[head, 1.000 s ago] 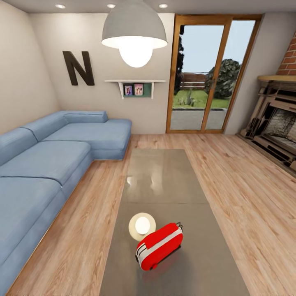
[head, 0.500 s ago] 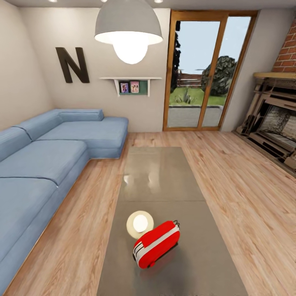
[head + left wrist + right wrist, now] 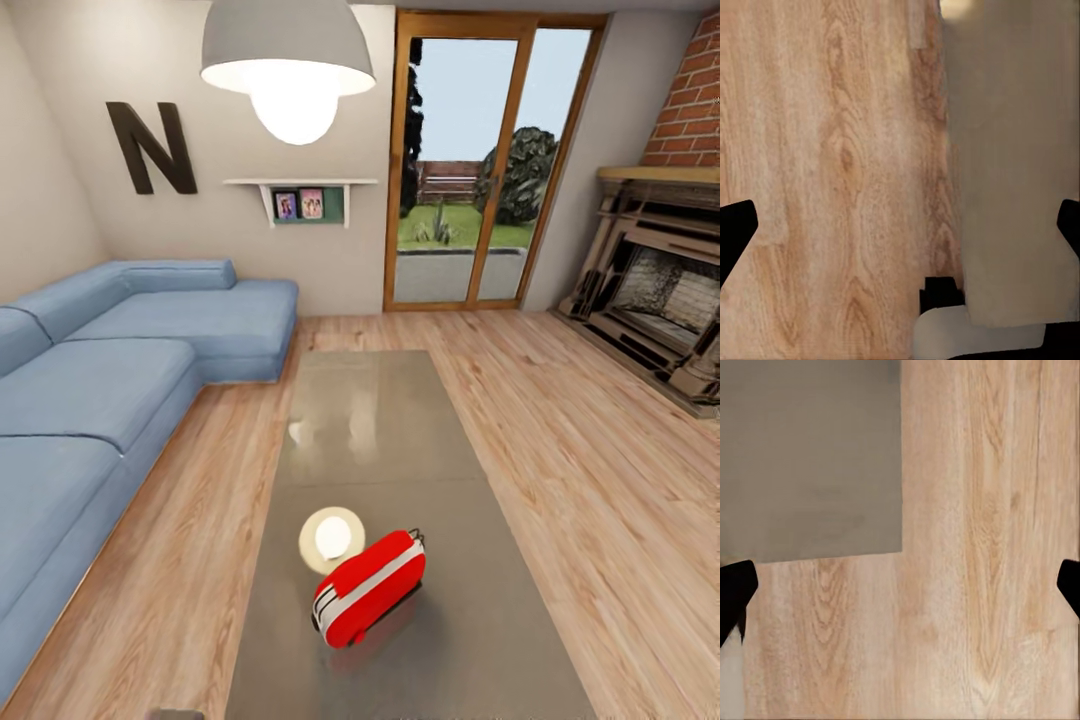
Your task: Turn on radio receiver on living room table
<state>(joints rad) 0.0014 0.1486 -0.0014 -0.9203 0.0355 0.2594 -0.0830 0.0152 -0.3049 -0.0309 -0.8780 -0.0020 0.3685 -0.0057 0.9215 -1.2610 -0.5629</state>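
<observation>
Since the earlier head views, whole scene shifted: lamp, letter and shelf sit further left, fireplace shows more fully, floor and table run further down, which reads as a camera move (head or base advancing and turning) rather than any object moving. Item 1, radio receiver (image 3: 367,589): red rounded box with white band, lying tilted on the near half of the table (image 3: 480,640), just beside a round white lamp reflection (image 3: 331,539); untouched, not yet within reach of either arm by this judgement, so the task stands at the approach stage. Item 2, sofa (image 3: 110,390): blue, L-shaped, along the left wall. Item 3, fireplace (image 3: 655,290): dark surround, brick above. Item 4, glass door (image 3: 465,170): wood-framed, garden beyond. Item 5, wall shelf (image 3: 300,198) with two small pictures, too small to read. Writing: one large black letter N (image 3: 150,147); no brand or label legible on the radio. Left gripper (image 3: 900,232) and right gripper (image 3: 900,585): dark fingertips at opposite frame edges, jaws wide apart, nothing between them, over wood floor; right wrist view also catches a table corner.
</observation>
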